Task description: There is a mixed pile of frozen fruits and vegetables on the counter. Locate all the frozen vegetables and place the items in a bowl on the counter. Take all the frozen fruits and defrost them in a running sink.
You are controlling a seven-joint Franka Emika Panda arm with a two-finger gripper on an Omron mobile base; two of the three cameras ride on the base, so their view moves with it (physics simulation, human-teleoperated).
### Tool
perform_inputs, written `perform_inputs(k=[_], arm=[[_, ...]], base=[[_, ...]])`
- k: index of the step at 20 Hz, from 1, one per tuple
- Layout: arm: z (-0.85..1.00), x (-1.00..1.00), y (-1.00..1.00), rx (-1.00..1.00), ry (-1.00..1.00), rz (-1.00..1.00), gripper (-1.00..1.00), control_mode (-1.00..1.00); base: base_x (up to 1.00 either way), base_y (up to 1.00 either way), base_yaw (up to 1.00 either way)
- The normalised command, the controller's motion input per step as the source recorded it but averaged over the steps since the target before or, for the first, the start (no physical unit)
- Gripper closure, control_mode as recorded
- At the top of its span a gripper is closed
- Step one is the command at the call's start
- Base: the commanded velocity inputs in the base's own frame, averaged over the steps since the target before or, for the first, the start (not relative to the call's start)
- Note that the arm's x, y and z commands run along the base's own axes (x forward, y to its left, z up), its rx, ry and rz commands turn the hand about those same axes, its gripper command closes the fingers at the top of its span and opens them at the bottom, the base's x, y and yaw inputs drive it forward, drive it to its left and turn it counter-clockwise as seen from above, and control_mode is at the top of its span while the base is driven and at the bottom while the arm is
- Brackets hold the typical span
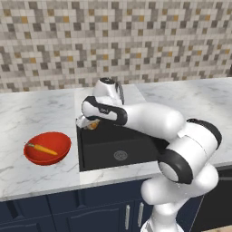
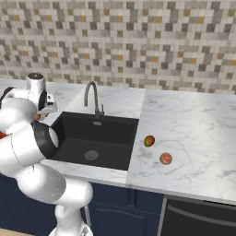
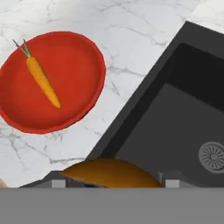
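Observation:
My gripper (image 1: 89,123) hangs over the left rim of the black sink (image 1: 120,147), shut on a wide, rounded orange-brown piece (image 3: 109,173) that shows between the finger tips in the hand view. The glossy red bowl (image 1: 56,140) stands on the white marble counter (image 1: 36,113) left of the sink, with the slim orange carrot (image 1: 43,148) lying in it. In the hand view the bowl (image 3: 78,57) and carrot (image 3: 43,81) sit at the upper left. Two small fruits rest on the counter right of the sink: a greenish-red piece (image 2: 149,141) and a reddish-pink piece (image 2: 166,158).
A tall curved grey tap (image 2: 92,97) rises behind the sink (image 2: 97,138), whose round metal drain (image 3: 213,156) shows in the basin floor. A tiled wall backs the counter (image 2: 193,124). Dark blue cabinets run below the front edge.

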Motion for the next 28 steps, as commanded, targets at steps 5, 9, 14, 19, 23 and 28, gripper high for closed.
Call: perform_inputs(k=[5, 9, 14, 19, 23, 28], arm=[[-0.01, 0.50, 0.94, 0.00, 0.00, 0.08, 1.00, -1.00], [-0.19, 0.15, 0.99, -0.05, 0.00, 0.07, 1.00, -1.00], [-0.50, 0.00, 0.86, -0.16, 0.00, 0.03, 1.00, -1.00], [-0.31, 0.12, 0.33, -0.13, 0.00, 0.00, 1.00, -1.00], [-0.36, 0.40, 0.32, -0.03, 0.00, 0.00, 1.00, -1.00], [-0.62, 0.43, 0.38, -0.02, 0.00, 0.00, 1.00, -1.00]], base=[[0.00, 0.00, 0.00], [0.00, 0.00, 0.00], [0.00, 0.00, 0.00], [0.00, 0.00, 0.00], [0.00, 0.00, 0.00], [0.00, 0.00, 0.00]])
